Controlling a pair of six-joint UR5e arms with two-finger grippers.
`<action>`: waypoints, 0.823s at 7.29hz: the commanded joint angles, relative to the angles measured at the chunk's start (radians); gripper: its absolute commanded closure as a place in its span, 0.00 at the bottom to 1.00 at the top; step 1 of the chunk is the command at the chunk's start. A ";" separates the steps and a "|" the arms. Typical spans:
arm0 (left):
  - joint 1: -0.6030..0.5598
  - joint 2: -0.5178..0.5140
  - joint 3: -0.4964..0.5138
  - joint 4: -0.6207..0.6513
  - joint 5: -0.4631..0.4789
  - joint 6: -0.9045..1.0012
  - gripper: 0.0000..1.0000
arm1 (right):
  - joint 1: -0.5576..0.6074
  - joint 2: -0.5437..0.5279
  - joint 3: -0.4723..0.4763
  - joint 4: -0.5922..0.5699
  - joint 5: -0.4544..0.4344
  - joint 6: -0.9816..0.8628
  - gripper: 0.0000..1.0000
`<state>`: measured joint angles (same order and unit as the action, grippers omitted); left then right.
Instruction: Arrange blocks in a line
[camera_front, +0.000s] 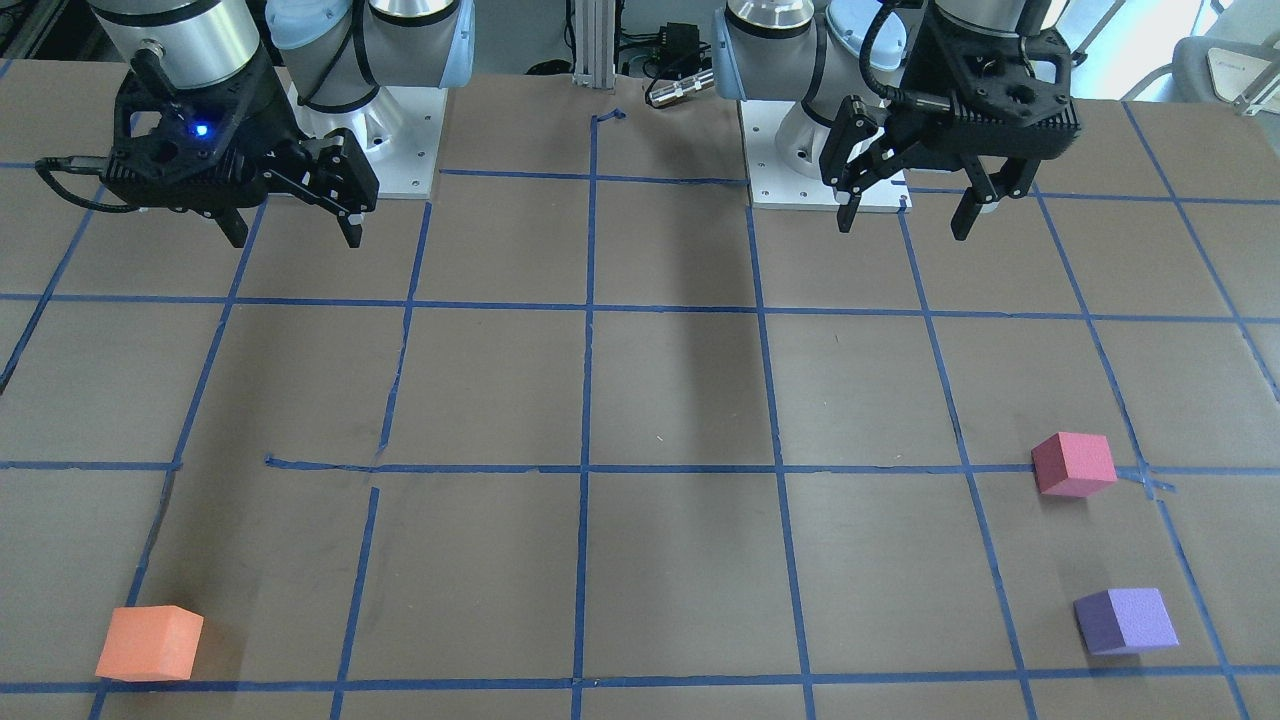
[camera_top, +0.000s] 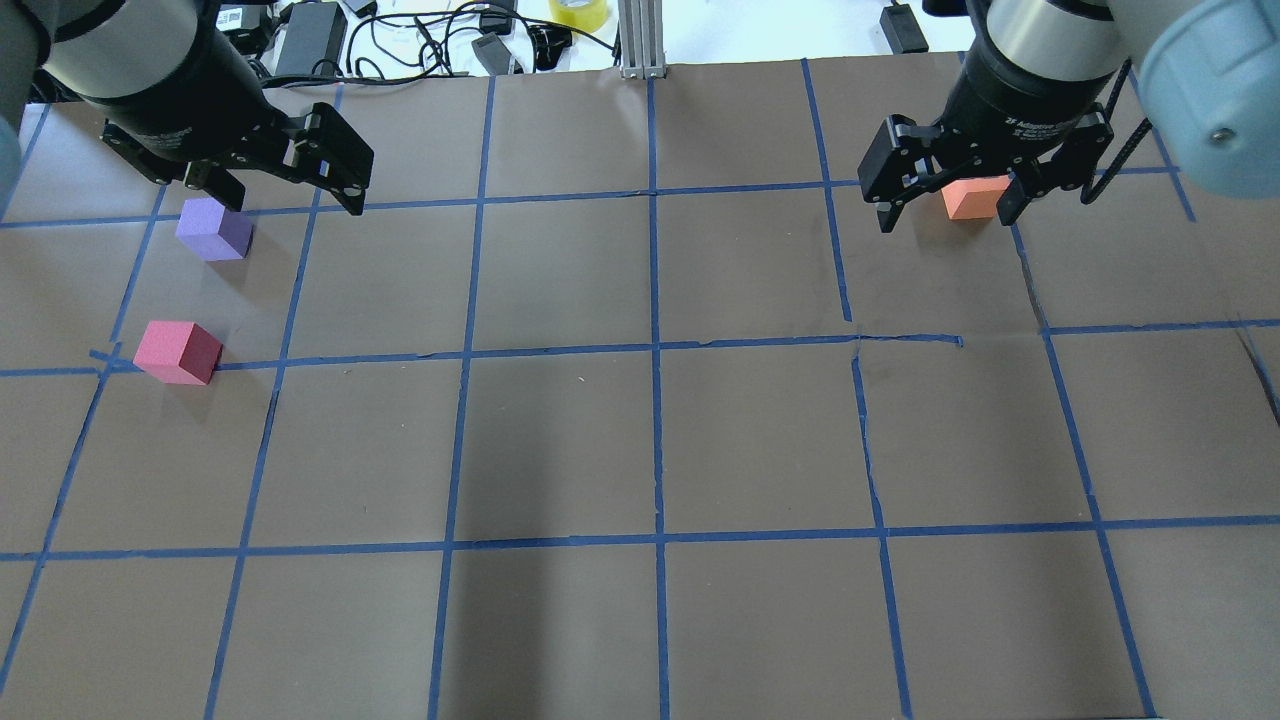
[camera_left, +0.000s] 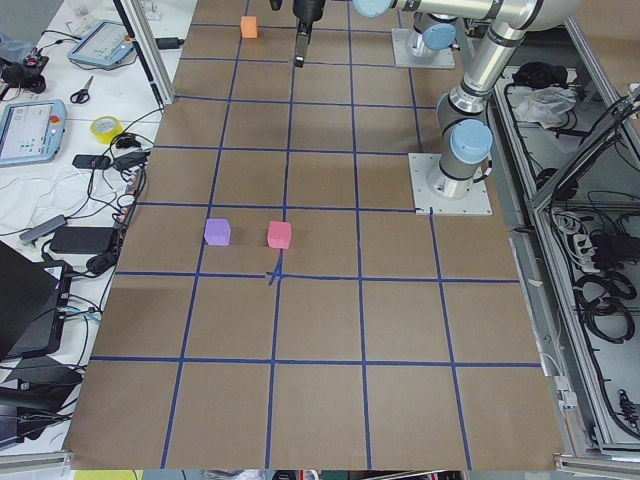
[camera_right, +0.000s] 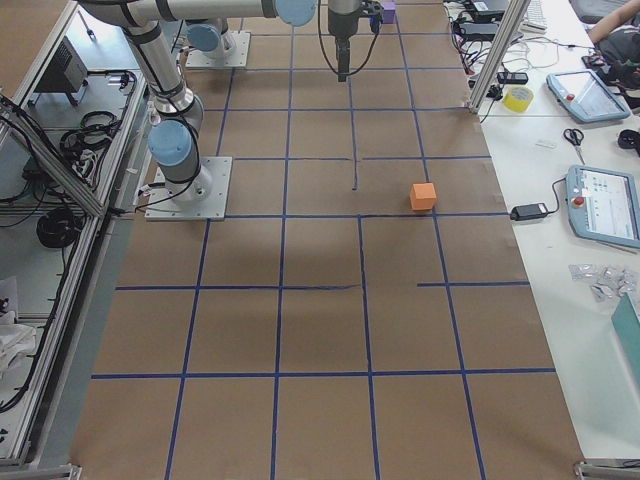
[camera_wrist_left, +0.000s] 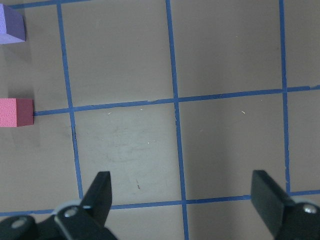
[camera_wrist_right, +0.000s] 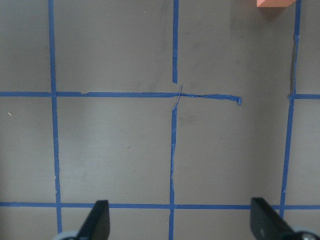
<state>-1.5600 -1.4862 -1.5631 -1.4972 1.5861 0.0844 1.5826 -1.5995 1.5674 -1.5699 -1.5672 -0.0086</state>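
Observation:
Three foam cubes lie apart on the brown table (camera_front: 680, 400). The orange block (camera_front: 150, 643) sits at the far edge on my right side, and its corner shows in the right wrist view (camera_wrist_right: 275, 2). The pinkish-red block (camera_front: 1075, 465) and the purple block (camera_front: 1125, 620) lie near each other on my left side, also seen overhead as pinkish-red (camera_top: 180, 352) and purple (camera_top: 213, 230). My left gripper (camera_front: 903, 228) hangs open and empty near its base, well above the table. My right gripper (camera_front: 295, 240) is likewise open, empty and raised.
Blue tape lines (camera_front: 590, 470) mark a grid on the table. The arm bases (camera_front: 370, 150) stand at the robot's edge. Cables, a tape roll (camera_top: 578, 12) and tablets (camera_right: 605, 205) lie on the benches beyond the far edge.

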 joint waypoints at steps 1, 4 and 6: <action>0.000 0.001 0.000 0.000 0.000 0.000 0.00 | 0.002 -0.002 -0.001 -0.004 0.006 -0.008 0.00; 0.000 0.001 0.000 0.000 0.000 0.000 0.00 | 0.000 0.016 -0.001 -0.009 0.003 -0.022 0.00; 0.000 0.001 0.000 0.000 0.000 0.000 0.00 | -0.001 0.050 0.003 -0.022 -0.005 -0.018 0.00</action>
<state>-1.5600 -1.4849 -1.5631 -1.4972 1.5861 0.0844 1.5826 -1.5736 1.5680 -1.5845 -1.5665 -0.0285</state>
